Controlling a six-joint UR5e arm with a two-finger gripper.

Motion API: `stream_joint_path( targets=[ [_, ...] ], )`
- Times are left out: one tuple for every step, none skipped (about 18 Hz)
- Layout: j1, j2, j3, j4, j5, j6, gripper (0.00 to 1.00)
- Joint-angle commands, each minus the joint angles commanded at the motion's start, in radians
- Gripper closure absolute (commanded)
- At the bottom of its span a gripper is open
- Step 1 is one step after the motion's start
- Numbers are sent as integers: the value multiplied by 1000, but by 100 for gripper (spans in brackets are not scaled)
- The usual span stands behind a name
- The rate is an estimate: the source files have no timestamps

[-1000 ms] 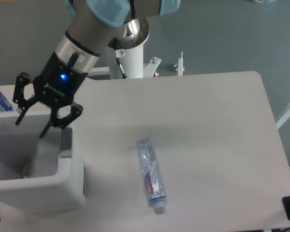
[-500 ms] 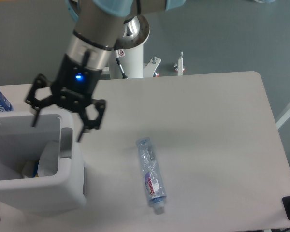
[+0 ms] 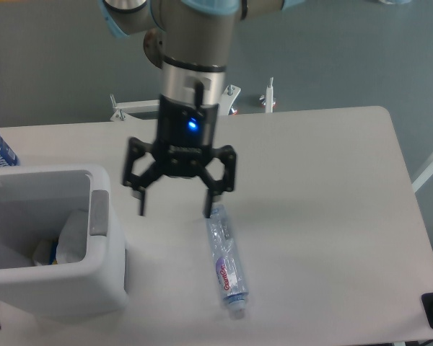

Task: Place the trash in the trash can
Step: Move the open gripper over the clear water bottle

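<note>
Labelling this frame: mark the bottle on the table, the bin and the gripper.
bottle (image 3: 224,263), fixed camera, on its flattened middle
bin (image 3: 107,270), fixed camera, on its outer right wall
gripper (image 3: 175,211), fixed camera, midway between the open fingertips

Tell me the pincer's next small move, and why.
Probably shift the pincer slightly right and toward the camera, then lower it over the flattened bottle. It hangs open and empty, its right finger near the bottle's upper end; the bottle lies outside the trash can.
</note>
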Motion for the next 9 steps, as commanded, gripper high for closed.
stream_joint_path(
  targets=[
    [2, -20, 0, -14, 0, 2, 0],
    [2, -41, 0, -19, 0, 2, 0],
    [2, -60, -2, -22, 0, 2, 0],
    [5, -75, -3, -22, 0, 2, 0],
    [17, -89, -6, -22, 0, 2, 0],
    [21, -106, -8, -19, 0, 3, 0],
    [23, -127, -6, -19, 0, 6, 0],
    [23, -141, -8, -17, 2, 12, 0],
    [25, -156, -11, -16, 9, 20, 0]
  ],
)
